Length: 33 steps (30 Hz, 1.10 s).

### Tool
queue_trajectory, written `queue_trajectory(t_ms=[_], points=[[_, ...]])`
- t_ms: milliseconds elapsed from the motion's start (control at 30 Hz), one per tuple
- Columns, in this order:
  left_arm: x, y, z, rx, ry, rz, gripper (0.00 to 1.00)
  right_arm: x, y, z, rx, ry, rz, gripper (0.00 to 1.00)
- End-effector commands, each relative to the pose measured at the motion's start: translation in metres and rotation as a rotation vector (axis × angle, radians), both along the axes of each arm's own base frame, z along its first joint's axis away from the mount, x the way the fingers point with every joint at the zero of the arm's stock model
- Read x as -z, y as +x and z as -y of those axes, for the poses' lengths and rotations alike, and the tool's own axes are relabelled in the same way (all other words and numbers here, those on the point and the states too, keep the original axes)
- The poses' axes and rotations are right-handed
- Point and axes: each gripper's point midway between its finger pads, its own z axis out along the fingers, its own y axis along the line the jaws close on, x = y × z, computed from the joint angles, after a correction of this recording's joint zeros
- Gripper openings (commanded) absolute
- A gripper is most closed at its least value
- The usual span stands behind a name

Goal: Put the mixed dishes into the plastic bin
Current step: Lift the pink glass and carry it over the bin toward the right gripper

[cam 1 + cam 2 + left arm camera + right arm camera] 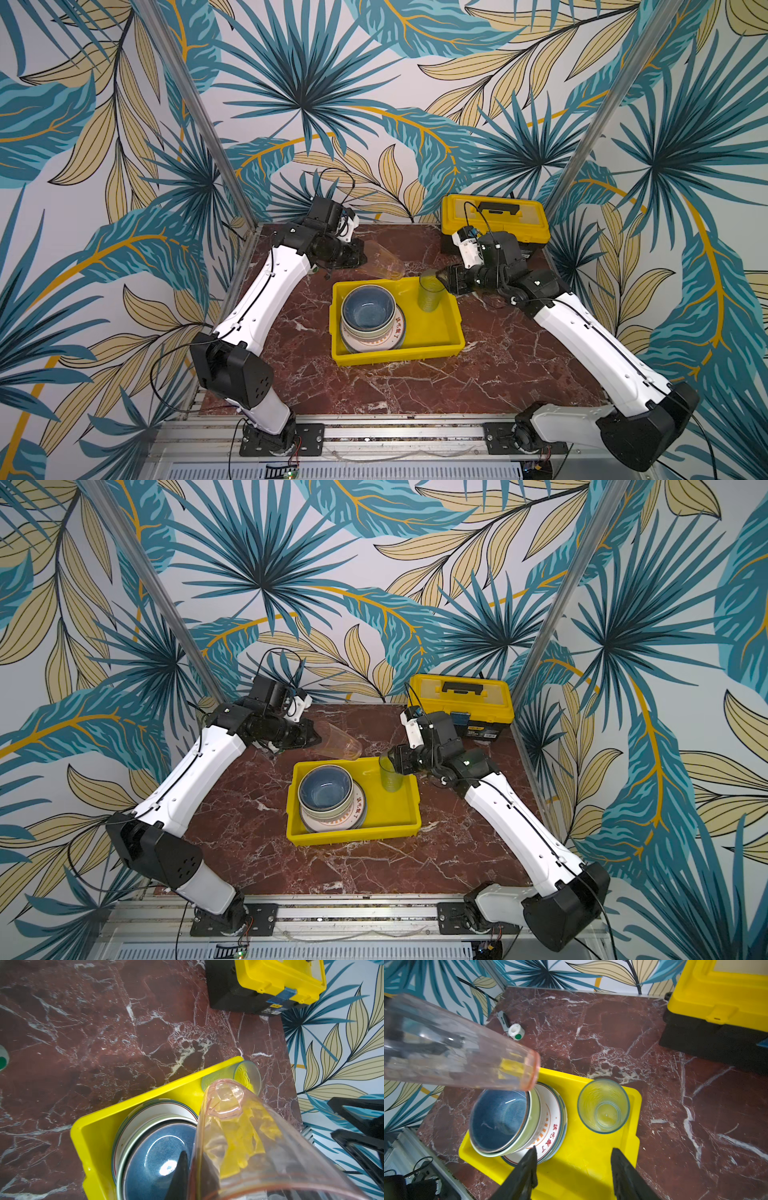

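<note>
The yellow plastic bin (399, 358) sits mid-table. Inside it a blue-grey bowl (368, 309) is nested in a pale green one on stacked plates (550, 1126). A greenish tumbler (431, 295) stands upright in the bin's far right corner. My left gripper (361, 253) is shut on the wall of a pink translucent tumbler (384, 262), which is tilted with its base over the bin's far rim. One finger (180, 1167) is outside the wall and the other inside. My right gripper (574, 1150) is open and empty, well above the table.
A yellow-and-black toolbox (494, 218) stands at the back right corner. A small white tape roll (516, 1032) and a grey metal tool (503, 1019) lie near the table's back left, under the left arm. Metal posts and patterned walls enclose the table.
</note>
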Motion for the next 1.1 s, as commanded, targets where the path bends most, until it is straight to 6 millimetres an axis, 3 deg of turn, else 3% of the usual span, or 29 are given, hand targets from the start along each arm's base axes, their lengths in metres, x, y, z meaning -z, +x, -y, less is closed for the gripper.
queue_trajectory(t_ms=[0,133,300,500,700,1033,1067], points=[[-0.004,-0.003,0.001,-0.073,0.047,0.029,0.03,-0.022,-0.010,-0.012,-0.028,0.001,0.043,0.58],[0.002,-0.006,0.002,-0.157,0.077,0.017,0.02,-0.040,-0.017,-0.034,-0.067,-0.003,0.097,0.58],[0.001,-0.008,0.007,-0.220,0.147,0.072,0.01,-0.047,-0.014,-0.059,-0.089,-0.017,0.118,0.57],[-0.018,-0.012,0.013,-0.254,0.155,0.177,0.01,-0.040,-0.003,-0.078,-0.082,-0.040,0.104,0.57],[-0.028,-0.018,0.014,-0.273,0.093,0.265,0.01,-0.034,0.007,-0.083,-0.042,-0.059,0.093,0.57],[-0.023,-0.023,0.019,-0.259,0.075,0.302,0.01,-0.017,0.016,-0.094,-0.007,-0.142,0.072,0.57],[-0.023,-0.023,0.019,-0.260,0.078,0.302,0.02,-0.016,0.009,-0.103,-0.030,-0.144,0.071,0.57]])
